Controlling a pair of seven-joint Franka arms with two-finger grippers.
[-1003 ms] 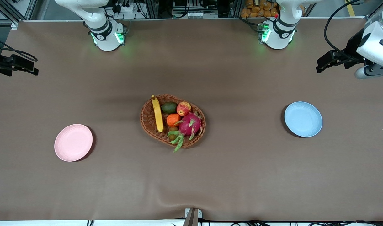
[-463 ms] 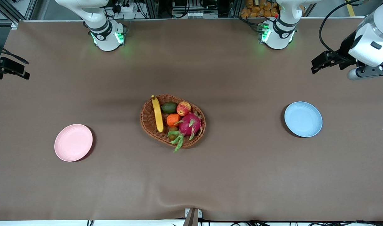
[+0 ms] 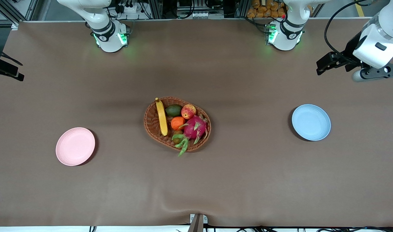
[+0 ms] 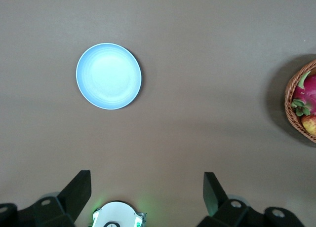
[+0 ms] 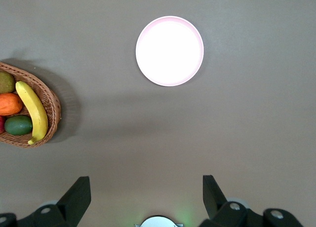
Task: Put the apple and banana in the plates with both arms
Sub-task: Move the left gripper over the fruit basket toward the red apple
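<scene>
Fruit sits untouched in the wicker basket [image 3: 177,123] at the middle of the table [image 3: 196,187]. Starting at the right arm's end, the right gripper [image 5: 146,197] hangs high over the bare table edge, jaws spread wide and empty. The pink plate [image 3: 75,146] lies below it toward the front camera, well apart from the basket, with nothing on it. In the basket, the banana [image 3: 161,117] lies along the rim on the right arm's side; beside it are a green fruit [image 3: 173,110], an orange fruit [image 3: 177,122] and the apple [image 3: 188,111], with a magenta dragon fruit [image 3: 195,127] nearer the front camera. The blue plate [image 3: 311,122] lies empty toward the left arm's end. The left gripper [image 4: 147,195] hangs high over the table there, jaws wide apart, holding nothing.
</scene>
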